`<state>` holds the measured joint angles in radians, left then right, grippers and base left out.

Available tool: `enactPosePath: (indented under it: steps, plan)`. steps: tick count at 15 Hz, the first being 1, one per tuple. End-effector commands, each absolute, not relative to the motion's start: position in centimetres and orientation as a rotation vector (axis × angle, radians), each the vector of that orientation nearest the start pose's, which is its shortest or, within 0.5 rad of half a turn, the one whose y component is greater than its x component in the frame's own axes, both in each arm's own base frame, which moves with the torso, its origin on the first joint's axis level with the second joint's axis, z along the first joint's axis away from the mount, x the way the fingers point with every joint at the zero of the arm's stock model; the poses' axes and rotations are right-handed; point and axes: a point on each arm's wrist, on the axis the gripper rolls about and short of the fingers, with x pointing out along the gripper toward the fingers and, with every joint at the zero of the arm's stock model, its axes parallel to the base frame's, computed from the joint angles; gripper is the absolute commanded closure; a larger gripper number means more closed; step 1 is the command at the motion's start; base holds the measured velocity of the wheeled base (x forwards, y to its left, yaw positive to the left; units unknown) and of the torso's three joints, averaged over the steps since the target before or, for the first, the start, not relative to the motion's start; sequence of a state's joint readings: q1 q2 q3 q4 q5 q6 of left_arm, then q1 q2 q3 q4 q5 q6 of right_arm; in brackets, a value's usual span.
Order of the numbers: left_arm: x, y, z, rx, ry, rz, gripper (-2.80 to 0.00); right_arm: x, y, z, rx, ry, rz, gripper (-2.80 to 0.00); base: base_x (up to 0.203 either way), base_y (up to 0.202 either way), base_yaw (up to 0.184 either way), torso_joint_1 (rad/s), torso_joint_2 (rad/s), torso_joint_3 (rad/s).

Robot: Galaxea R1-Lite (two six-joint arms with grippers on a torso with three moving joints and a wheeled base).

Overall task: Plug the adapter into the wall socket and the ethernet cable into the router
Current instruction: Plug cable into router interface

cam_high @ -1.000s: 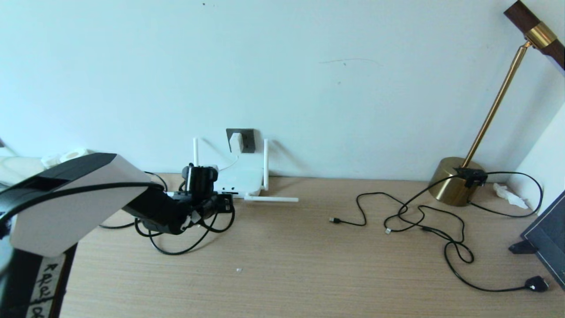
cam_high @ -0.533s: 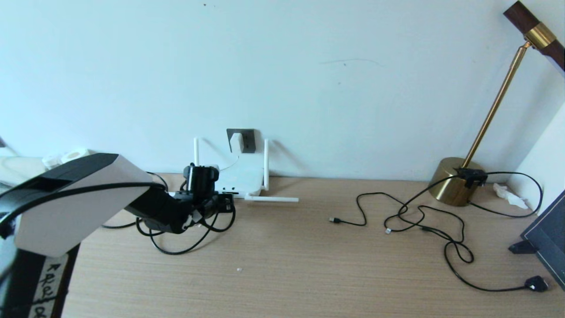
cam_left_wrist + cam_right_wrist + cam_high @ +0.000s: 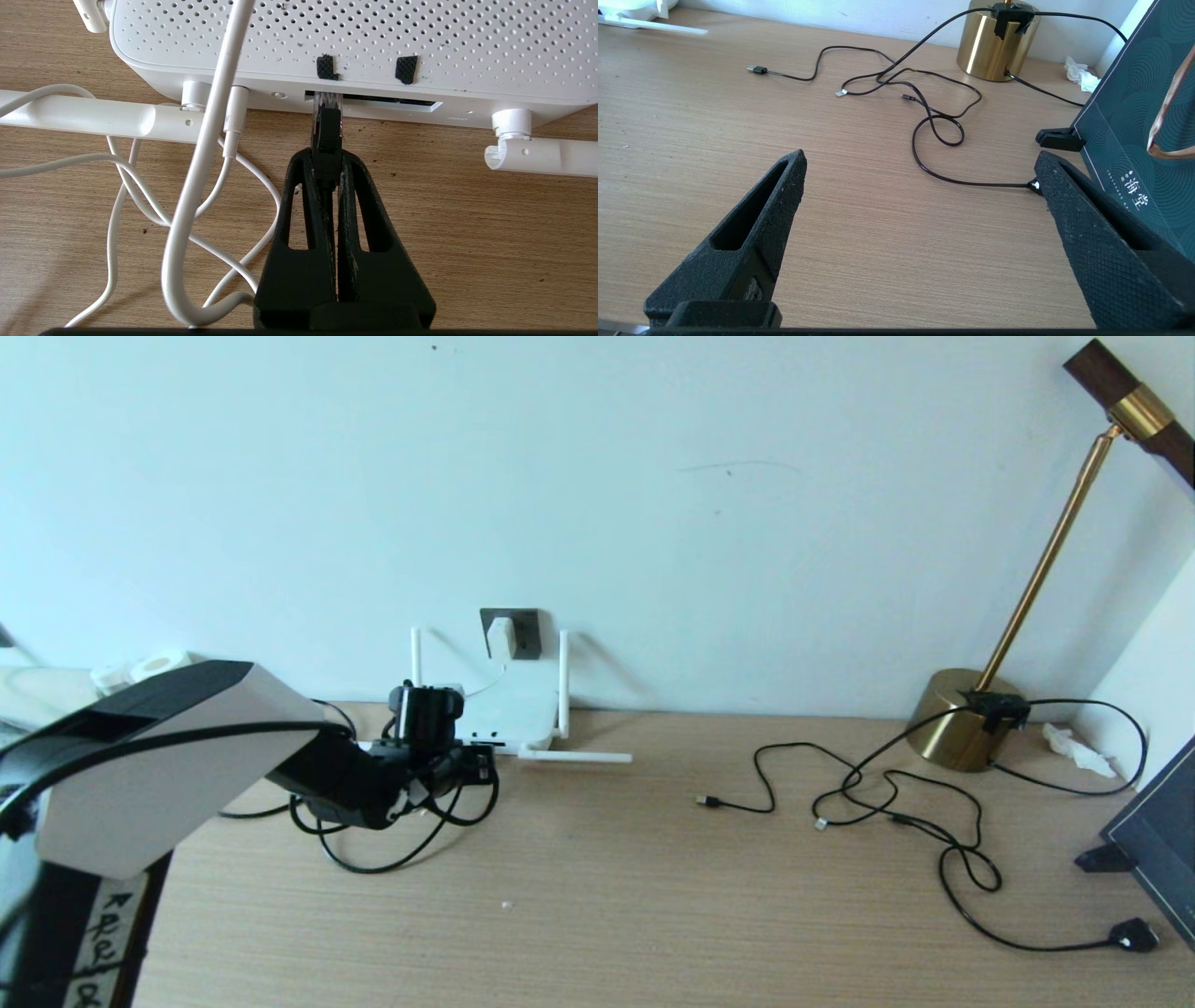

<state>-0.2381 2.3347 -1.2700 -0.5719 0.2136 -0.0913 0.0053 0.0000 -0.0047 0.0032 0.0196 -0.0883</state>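
Ethernet plug is being seated in the router port.

The thick black ethernet cable [image 3: 327, 135] is clenched by the left claw [image 3: 327, 163], clear tip entering the flat white router [image 3: 355, 42] on the wooden desk [image 3: 653, 896]; a straight final push seems needed. The white cube adapter [image 3: 499, 637] sits in the dark grey wall socket [image 3: 523, 633]. The right claw [image 3: 920, 196] is held released.

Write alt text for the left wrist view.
The left claw, shut on the ethernet cable, holds its clear plug at the router port slot. White cords loop over the wooden table, with antennas lying flat either side.
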Motion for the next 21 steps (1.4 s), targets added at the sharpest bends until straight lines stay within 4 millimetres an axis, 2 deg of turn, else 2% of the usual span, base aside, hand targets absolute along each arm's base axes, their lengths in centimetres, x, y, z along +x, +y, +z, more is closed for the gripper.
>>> enactPosePath:
  steps: [1, 13, 21]
  plan:
    - [43.73, -9.96, 5.21, 0.019, 0.476, 0.002, 0.0, -2.3, 0.03, 7.65, -0.089, -0.001, 0.025, -2.8, 0.0, 0.0, 0.0, 0.0, 0.0, 0.0]
    - [44.11, -10.06, 5.7, 0.015, 0.458, 0.0, 0.0, -2.3, 0.03, 7.65, -0.089, -0.001, 0.026, -2.8, 0.0, 0.0, 0.0, 0.0, 0.0, 0.0]
    - [44.53, -10.09, 5.13, 0.016, 0.463, 0.001, 0.0, -2.3, 0.03, 7.65, -0.089, -0.001, 0.026, -2.8, 0.0, 0.0, 0.0, 0.0, 0.0, 0.0]
